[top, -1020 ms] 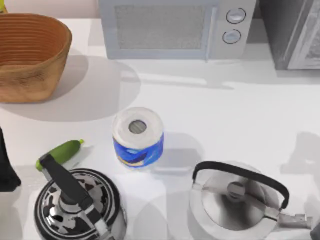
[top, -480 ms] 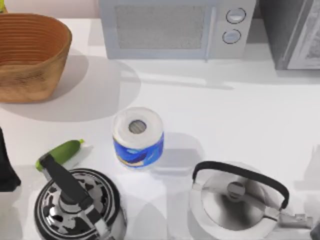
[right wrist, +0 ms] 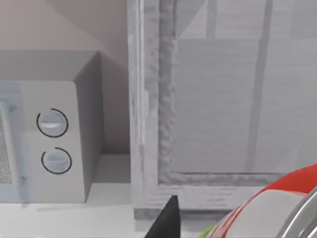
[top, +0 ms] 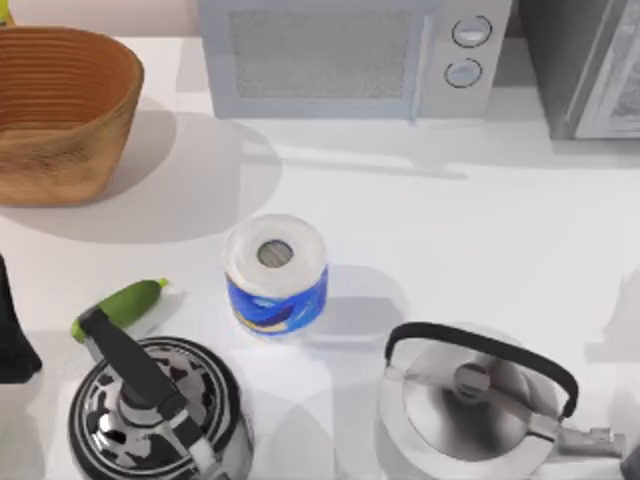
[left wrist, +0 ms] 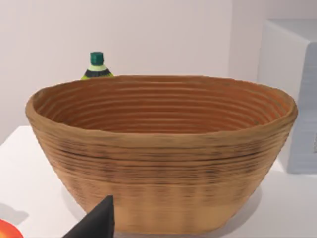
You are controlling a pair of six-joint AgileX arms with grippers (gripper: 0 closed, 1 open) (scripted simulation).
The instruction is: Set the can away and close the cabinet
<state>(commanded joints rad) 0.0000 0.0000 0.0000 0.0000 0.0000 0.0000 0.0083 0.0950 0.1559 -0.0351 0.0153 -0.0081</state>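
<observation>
The can (right wrist: 277, 206), red and white with a silver edge and a bit of green, sits very close to the right wrist camera, and my right gripper (right wrist: 218, 227) is shut on it. One dark fingertip (right wrist: 167, 218) shows beside it. Ahead of them stands the grey cabinet (right wrist: 218, 99), its pale frame post (right wrist: 146, 99) next to the microwave (right wrist: 44, 144). From above, the cabinet (top: 585, 70) is at the back right corner. My left arm (top: 12, 335) is parked at the table's left edge, facing the woven basket (left wrist: 158, 153).
A microwave (top: 350, 55) stands at the back middle and a basket (top: 60, 110) at the back left. A blue-and-white paper roll (top: 276, 272) is in the centre, a green vegetable (top: 120, 305) to its left. Two kettles (top: 155, 410) (top: 470, 405) stand along the front.
The shadow on the table's right side has slid toward the right edge. Nothing standing on the table has moved.
</observation>
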